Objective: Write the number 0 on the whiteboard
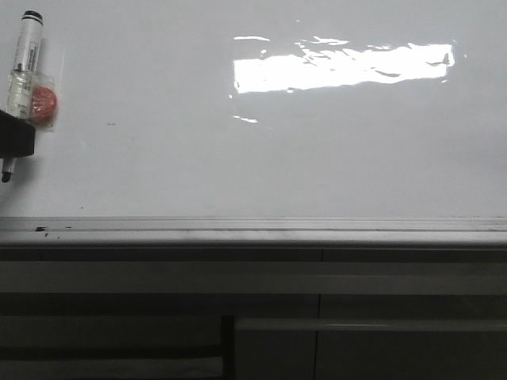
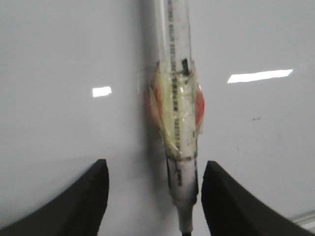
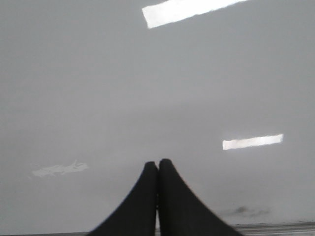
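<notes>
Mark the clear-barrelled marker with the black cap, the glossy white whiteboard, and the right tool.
Clear-barrelled marker (image 1: 24, 59): front view, on its barrel.
Glossy white whiteboard (image 1: 261, 166): front view, on bare board surface.
Right tool (image 3: 158, 169): right wrist view, between its closed fingertips.

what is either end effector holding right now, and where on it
The left end effector holds a marker near its tip end, below the taped red wad. The right end effector is shut on nothing.

Left gripper — mostly cut off; marker blurred
</notes>
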